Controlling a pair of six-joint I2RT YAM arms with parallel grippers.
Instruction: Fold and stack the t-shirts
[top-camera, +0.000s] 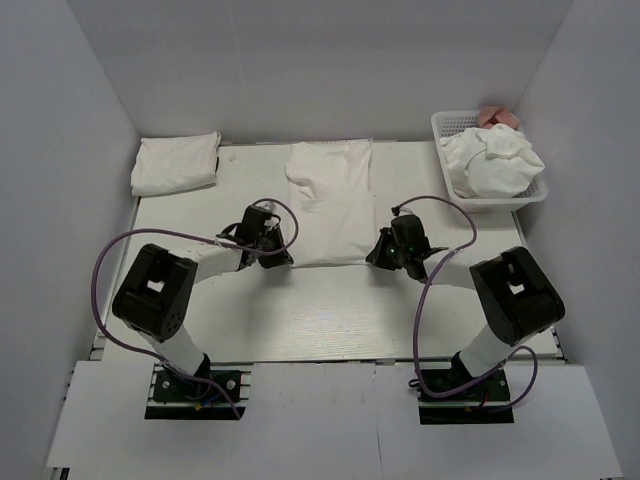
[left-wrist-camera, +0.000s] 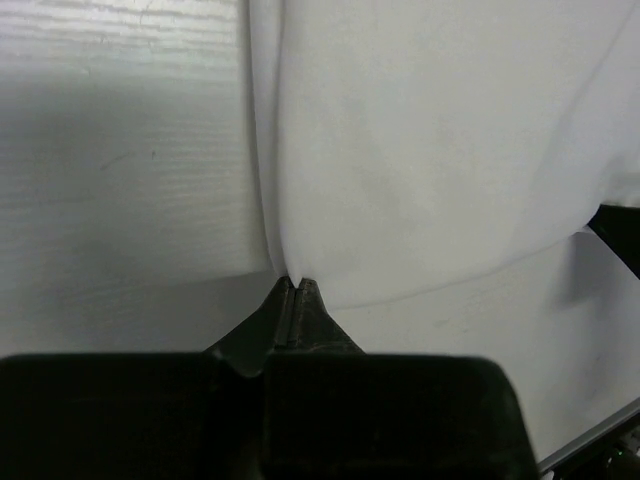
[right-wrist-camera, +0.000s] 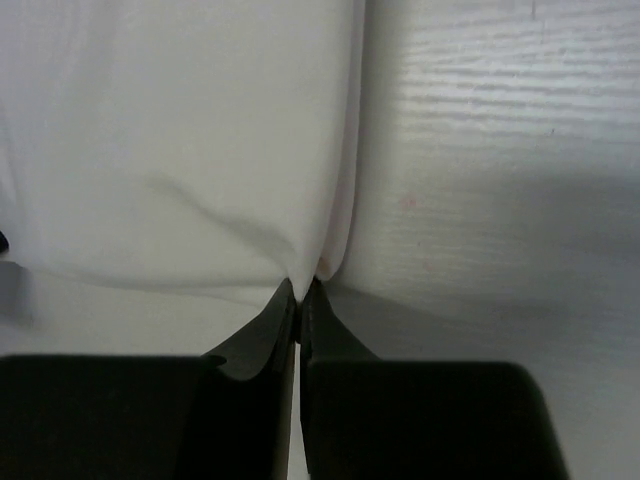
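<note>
**Cloth clamped at both near corners: left pincer, middle shirt, right pincer**

A folded shirt lies in the far left corner of the bench. The left pincer is pressed together on the near left corner of the middle shirt, which lies flat from mid-bench to the far edge. The right pincer is pressed together on that shirt's near right corner. Each wrist view shows cloth gathered into the meeting tips, a detail the top view hides under the arms. Only the top view shows the basket in the far right corner, holding a heap of shirts.
</note>
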